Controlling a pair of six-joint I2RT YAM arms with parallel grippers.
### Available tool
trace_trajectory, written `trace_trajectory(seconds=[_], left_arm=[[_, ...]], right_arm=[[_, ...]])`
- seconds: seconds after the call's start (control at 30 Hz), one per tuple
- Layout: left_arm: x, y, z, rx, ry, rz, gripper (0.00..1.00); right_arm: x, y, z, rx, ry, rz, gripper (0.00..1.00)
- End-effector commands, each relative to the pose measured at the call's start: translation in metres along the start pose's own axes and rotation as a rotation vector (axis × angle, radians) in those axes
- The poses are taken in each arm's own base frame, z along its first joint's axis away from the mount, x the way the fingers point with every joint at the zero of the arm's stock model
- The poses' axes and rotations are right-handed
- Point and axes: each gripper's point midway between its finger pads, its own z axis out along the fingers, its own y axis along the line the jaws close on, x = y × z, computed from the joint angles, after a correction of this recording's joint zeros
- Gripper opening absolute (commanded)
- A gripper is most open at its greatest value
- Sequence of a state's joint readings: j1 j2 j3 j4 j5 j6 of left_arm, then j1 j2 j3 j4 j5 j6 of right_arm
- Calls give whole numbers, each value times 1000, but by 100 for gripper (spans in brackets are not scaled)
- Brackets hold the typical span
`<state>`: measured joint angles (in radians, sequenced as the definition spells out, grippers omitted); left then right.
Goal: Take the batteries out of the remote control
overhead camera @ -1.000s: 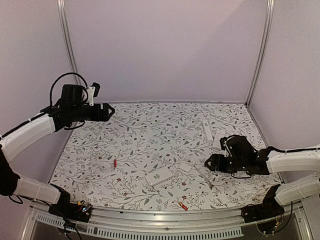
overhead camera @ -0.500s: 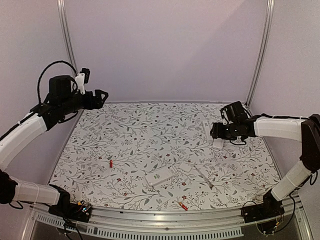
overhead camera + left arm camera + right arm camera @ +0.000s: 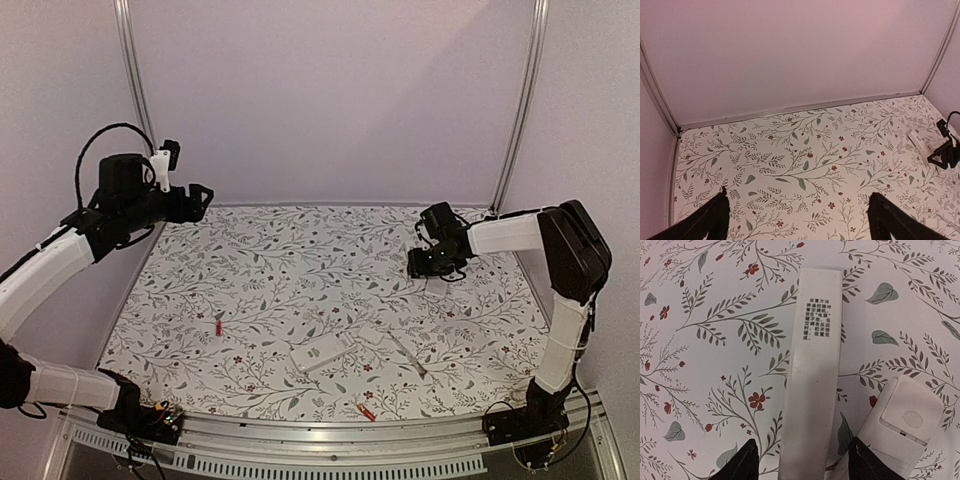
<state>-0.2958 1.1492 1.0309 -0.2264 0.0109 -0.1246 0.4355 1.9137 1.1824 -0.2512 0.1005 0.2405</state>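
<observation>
My right gripper (image 3: 416, 267) is open, low over the back right of the table. In the right wrist view its fingers (image 3: 740, 464) straddle the near end of a long slim white remote (image 3: 812, 360), printed face up, without touching it. My right gripper (image 3: 802, 467) holds nothing. A second white remote (image 3: 322, 352) lies front centre. A red battery (image 3: 219, 327) lies at the left. An orange-red battery (image 3: 366, 411) lies at the front edge. My left gripper (image 3: 202, 193) is open and empty, raised high at the back left; it also shows in the left wrist view (image 3: 797, 222).
A white cover-like piece (image 3: 905, 425) lies just right of the slim remote, close to my right finger. A thin white strip (image 3: 405, 352) lies right of the front remote. Walls close the back and both sides, with metal posts (image 3: 517, 110) in the corners.
My right arm has swung from the front right to the back right and now sits over the slim remote. My left arm has risen and drawn back to the left.
</observation>
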Motion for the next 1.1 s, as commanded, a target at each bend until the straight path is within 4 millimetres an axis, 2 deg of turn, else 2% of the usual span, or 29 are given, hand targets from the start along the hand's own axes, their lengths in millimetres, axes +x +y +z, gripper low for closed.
trace_trajectory(seconds=[0.0,0.17,0.3,0.37,0.5,0.63,0.73,0.77,0.8,0.87,1.07], left_arm=[[0,4,-5,-9,-6,7,96],[-1,2,-5,0,-10,6,96],[2,-2,-4,23,-8,7,96],[3,-7,-3,49,-7,7,95],[3,-22,-4,122,-15,17,93],[2,-46,-10,231,-35,47,92],[0,-77,-20,394,-60,71,92],[1,-89,-25,463,-67,80,92],[3,-104,-31,548,-69,89,92],[6,-125,-41,663,-72,101,91],[28,-177,-56,925,-5,108,92]], right_arm=[[5,-10,15,56,32,-34,59],[10,-9,25,49,48,-38,54],[13,-10,31,58,53,-43,35],[11,-9,30,53,46,-45,22],[-3,0,16,0,2,-43,0],[-25,32,-23,-192,-93,-71,0],[-34,64,-70,-393,-181,-141,0],[-39,75,-92,-454,-226,-169,0],[-36,87,-105,-519,-241,-193,0],[-36,114,-146,-647,-301,-255,0],[-21,183,-232,-917,-363,-397,0]])
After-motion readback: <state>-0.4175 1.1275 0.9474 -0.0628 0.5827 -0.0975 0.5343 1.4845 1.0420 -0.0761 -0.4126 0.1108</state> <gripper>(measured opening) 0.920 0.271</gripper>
